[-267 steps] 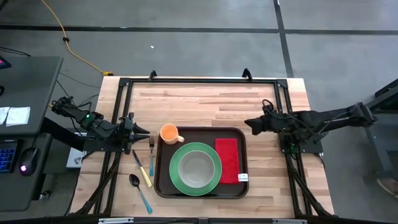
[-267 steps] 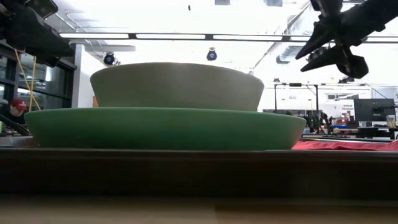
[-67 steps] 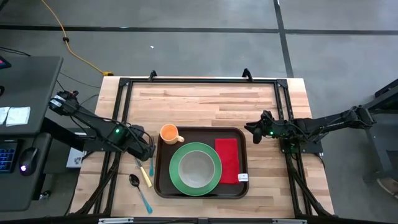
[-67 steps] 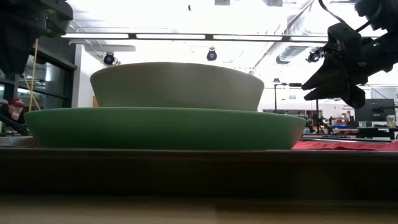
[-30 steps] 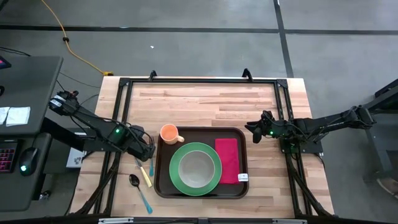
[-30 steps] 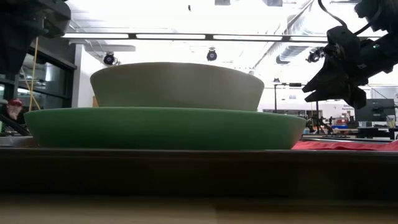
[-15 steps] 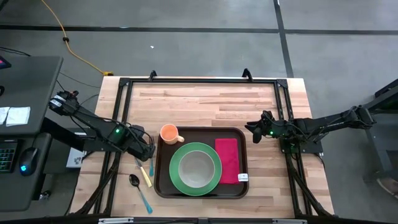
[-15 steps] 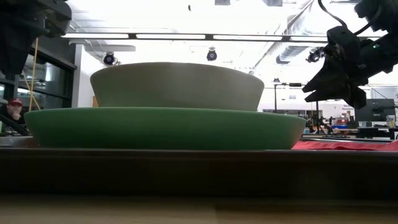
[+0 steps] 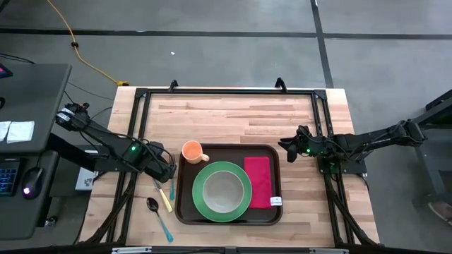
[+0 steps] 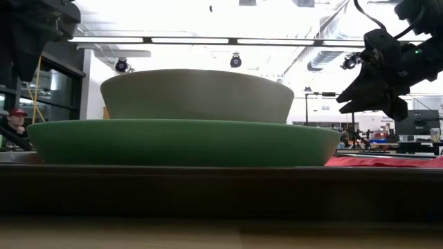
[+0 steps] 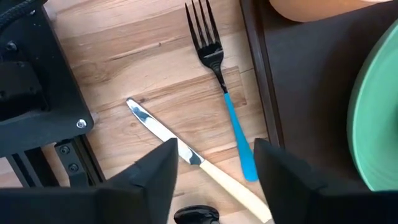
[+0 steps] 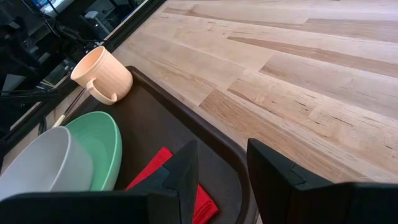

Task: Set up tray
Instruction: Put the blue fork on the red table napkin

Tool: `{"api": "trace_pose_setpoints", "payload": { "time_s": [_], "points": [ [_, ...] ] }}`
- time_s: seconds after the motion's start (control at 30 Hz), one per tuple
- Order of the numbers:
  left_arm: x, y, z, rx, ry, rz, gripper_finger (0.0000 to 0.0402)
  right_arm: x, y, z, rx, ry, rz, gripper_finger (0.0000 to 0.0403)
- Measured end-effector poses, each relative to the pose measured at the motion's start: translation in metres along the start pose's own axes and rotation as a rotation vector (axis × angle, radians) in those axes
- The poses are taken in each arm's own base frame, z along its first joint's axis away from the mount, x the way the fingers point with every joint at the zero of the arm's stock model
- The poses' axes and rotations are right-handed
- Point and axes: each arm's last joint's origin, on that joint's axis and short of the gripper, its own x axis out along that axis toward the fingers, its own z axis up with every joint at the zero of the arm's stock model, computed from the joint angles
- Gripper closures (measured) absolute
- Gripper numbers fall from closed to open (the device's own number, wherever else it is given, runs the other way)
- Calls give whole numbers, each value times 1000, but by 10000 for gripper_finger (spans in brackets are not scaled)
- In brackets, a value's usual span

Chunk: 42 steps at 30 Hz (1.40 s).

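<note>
The dark brown tray (image 9: 227, 149) lies on the wooden table. It holds a green plate (image 9: 200, 190) with a grey bowl (image 9: 222, 190) on it, a red napkin (image 9: 258, 182) and an orange cup (image 9: 192, 151) in its far left corner. A blue-handled fork (image 11: 224, 93), a cream-handled knife (image 11: 186, 155) and a spoon (image 9: 157, 215) lie flat on the table, left of the tray. My left gripper (image 11: 214, 152) hangs open above the knife and the fork's handle end, pointing down. My right gripper (image 12: 222, 155) is open, above the table by the tray's far right corner.
A black metal frame (image 9: 134, 106) borders the table on the left, far and right sides. Bare wood (image 9: 233, 116) stretches beyond the tray toward the far edge. In the low view a person (image 10: 12, 121) shows in the room at the left.
</note>
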Motion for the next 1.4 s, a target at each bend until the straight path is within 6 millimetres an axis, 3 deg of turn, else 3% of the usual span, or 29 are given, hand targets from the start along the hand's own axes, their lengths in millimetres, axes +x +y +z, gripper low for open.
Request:
{"api": "trace_pose_setpoints", "payload": {
  "time_s": [0.4,0.93,1.4],
  "points": [
    [0,-2,-1,-4,23,-22,108,0,0,0,0,0,0,289],
    [21,-18,-6,7,-36,68,113,0,-1,-1,-4,7,-6,289],
    [23,-24,-2,-2,-47,38,115,0,-2,-3,-17,51,-3,289]
  ]
}}
